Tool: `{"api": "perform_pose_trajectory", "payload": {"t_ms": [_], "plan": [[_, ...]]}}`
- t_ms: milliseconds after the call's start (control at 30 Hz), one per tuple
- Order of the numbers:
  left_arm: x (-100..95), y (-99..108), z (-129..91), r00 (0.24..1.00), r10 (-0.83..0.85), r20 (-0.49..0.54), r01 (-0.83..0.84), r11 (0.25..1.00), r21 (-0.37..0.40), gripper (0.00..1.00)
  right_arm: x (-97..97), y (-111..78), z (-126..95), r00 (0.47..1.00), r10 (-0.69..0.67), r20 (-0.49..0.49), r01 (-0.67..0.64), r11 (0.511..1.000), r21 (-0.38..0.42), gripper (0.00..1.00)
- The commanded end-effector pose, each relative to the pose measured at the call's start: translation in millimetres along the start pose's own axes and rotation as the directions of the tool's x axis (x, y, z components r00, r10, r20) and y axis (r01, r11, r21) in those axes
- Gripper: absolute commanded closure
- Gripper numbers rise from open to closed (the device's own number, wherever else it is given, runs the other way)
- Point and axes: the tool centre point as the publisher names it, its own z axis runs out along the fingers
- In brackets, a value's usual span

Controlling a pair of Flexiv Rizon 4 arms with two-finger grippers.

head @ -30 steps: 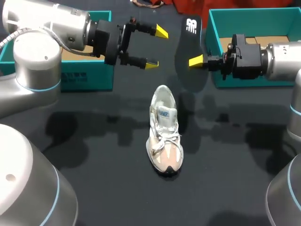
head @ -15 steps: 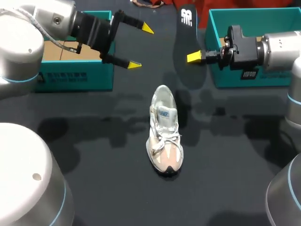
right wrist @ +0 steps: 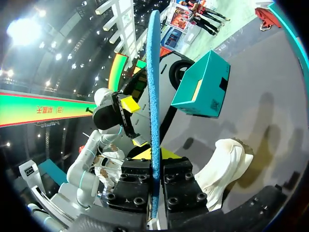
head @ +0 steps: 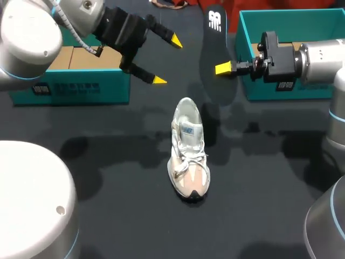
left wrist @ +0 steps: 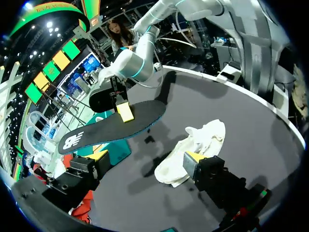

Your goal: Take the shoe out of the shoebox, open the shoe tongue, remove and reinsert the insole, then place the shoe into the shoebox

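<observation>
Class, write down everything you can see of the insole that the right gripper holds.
The insole is a thin, foam-like piece. Its top face is black with a white logo near the heel end, and its edge is blue. It is out of the shoe and held in the air above the table, roughly flat, with the heel end farthest from the robot. It hangs beyond the shoe, beside the right-hand teal shoebox. The right gripper is shut on its middle from both faces; nothing else touches it.

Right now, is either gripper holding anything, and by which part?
The right gripper pinches the black insole at one side edge, around mid-length. The left gripper is open and empty.
</observation>
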Motion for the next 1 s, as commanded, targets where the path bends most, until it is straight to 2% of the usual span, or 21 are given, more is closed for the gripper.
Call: {"api": "perform_pose_trajectory", "payload": {"t_ms": [33, 167, 200, 233, 267, 567, 633, 733, 800, 933, 1000], "plan": [[7.9, 8.3, 12.4, 0.936, -0.33, -0.123, 0.314, 0.94, -0.133, 0.0, -7.5, -3.8, 5.2, 0.999, -0.036, 0.004, 0.036, 0.999, -0.009, 1.0], [23.0, 18.3, 13.4, 0.88, -0.457, -0.128, 0.426, 0.88, -0.211, 0.0, -13.9, -5.2, 10.5, 0.997, -0.076, 0.016, 0.076, 0.997, -0.008, 1.0], [27.3, 21.0, 13.4, 0.871, -0.483, -0.087, 0.44, 0.847, -0.297, 0.0, -13.9, -5.2, 10.5, 0.997, -0.076, 0.016, 0.076, 0.997, -0.008, 1.0], [32.2, 23.2, 14.4, 0.883, -0.469, 0.015, 0.426, 0.79, -0.442, 0.0, -13.9, -5.2, 10.5, 0.997, -0.076, 0.016, 0.076, 0.997, -0.008, 1.0], [37.2, 25.9, 16.5, 0.893, -0.429, 0.132, 0.417, 0.684, -0.598, 0.0, -13.9, -5.2, 10.5, 0.997, -0.076, 0.016, 0.076, 0.997, -0.008, 1.0], [37.2, 25.9, 16.5, 0.893, -0.429, 0.132, 0.417, 0.684, -0.598, 0.0, -13.9, -5.2, 10.5, 0.997, -0.076, 0.016, 0.076, 0.997, -0.008, 1.0], [43.8, 31.4, 19.8, 0.87, -0.479, 0.114, 0.452, 0.687, -0.569, 0.0, -13.9, -5.2, 10.5, 0.997, -0.076, 0.016, 0.076, 0.997, -0.008, 1.0], [56.6, 45.7, 25.9, 0.845, -0.527, 0.094, 0.481, 0.672, -0.563, 0.0, -25.6, -5.1, 19.5, 0.994, -0.111, -0.005, 0.111, 0.993, -0.031, 1.0], [63.8, 54.9, 29.6, 0.83, -0.548, 0.102, 0.493, 0.638, -0.591, 0.0, -31.5, -3.8, 26.4, 0.993, -0.12, -0.003, 0.12, 0.992, -0.032, 1.0], [76.6, 66.3, 31.6, 0.805, -0.588, 0.073, 0.516, 0.636, -0.574, 0.0, -41.3, -1.9, 35.8, 0.988, -0.15, -0.028, 0.148, 0.988, -0.048, 1.0], [84.0, 70.2, 35.1, 0.806, -0.591, 0.04, 0.503, 0.649, -0.571, 0.0, -44.9, -3.6, 39.3, 0.984, -0.158, -0.079, 0.154, 0.987, -0.053, 1.0]]}}
